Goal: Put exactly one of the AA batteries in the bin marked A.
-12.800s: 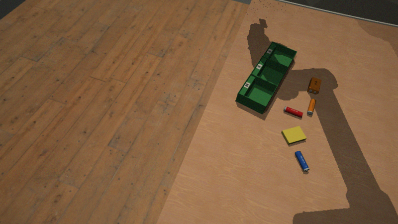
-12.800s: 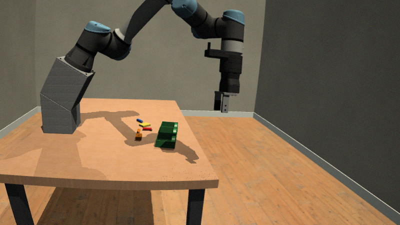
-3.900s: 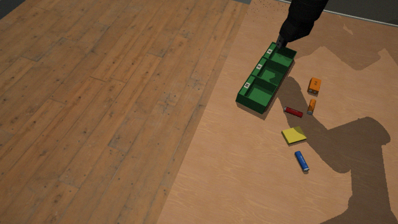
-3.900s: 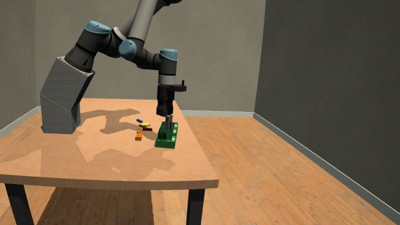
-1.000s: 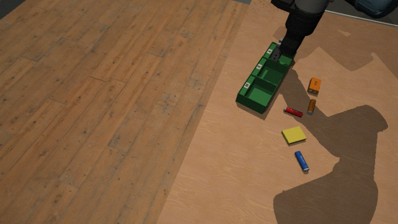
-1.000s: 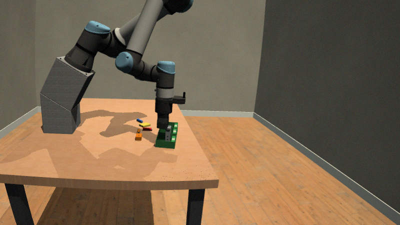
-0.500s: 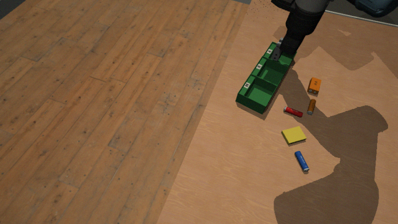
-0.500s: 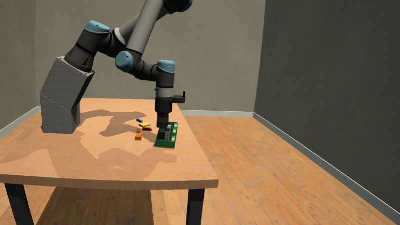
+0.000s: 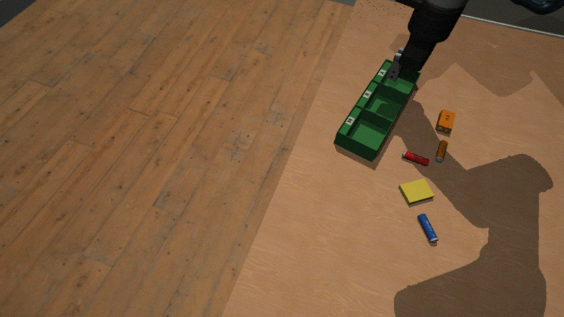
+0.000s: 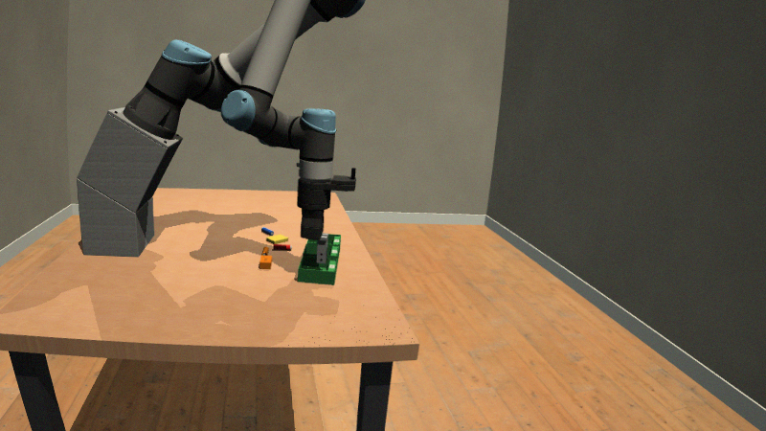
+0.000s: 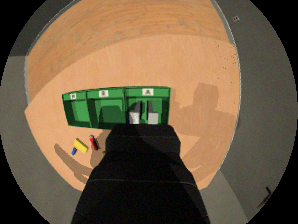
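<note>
Vertically down, gripper (image 9: pixel 393 73) narrowed, inside green bin (image 9: pixel 357 144) compartment A.

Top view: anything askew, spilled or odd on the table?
Nothing stands out. The green bin tray sits flat, and the red, brown and blue batteries lie apart beside it. The gripper hangs over the end compartment.

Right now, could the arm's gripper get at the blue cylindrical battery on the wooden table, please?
Probably yes. The blue cylindrical battery lies apart from the yellow block, with nothing over it. The gripper hangs low over the green bin's end compartment, so it should rise above the walls first.
</note>
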`<state>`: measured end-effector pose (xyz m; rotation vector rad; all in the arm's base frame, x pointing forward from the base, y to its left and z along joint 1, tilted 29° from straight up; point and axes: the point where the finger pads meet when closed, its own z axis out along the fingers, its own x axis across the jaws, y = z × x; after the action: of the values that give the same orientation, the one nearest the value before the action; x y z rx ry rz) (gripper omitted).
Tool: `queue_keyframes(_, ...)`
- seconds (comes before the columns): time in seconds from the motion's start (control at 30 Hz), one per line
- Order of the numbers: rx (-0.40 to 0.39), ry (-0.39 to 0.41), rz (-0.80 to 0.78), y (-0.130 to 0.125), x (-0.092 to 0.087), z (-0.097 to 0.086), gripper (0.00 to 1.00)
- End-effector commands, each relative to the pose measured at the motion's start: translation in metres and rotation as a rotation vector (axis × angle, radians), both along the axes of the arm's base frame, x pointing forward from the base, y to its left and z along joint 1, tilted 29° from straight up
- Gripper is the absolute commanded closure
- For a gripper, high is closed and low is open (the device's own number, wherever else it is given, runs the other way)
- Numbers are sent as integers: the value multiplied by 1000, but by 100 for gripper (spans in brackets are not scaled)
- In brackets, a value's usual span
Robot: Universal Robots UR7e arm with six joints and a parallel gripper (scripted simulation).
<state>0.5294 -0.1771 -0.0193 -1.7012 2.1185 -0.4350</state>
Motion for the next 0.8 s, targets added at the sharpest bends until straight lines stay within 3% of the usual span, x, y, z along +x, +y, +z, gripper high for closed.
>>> queue_keyframes(0.0, -1, -1, 0, 0, -4, 8, 69)
queue_keyframes(0.2, -1, -1, 0, 0, -5, 11, 69)
queue_keyframes(0.4, -1, -1, 0, 0, -16, 30, 69)
queue_keyframes(0.77, -1, -1, 0, 0, -16, 30, 69)
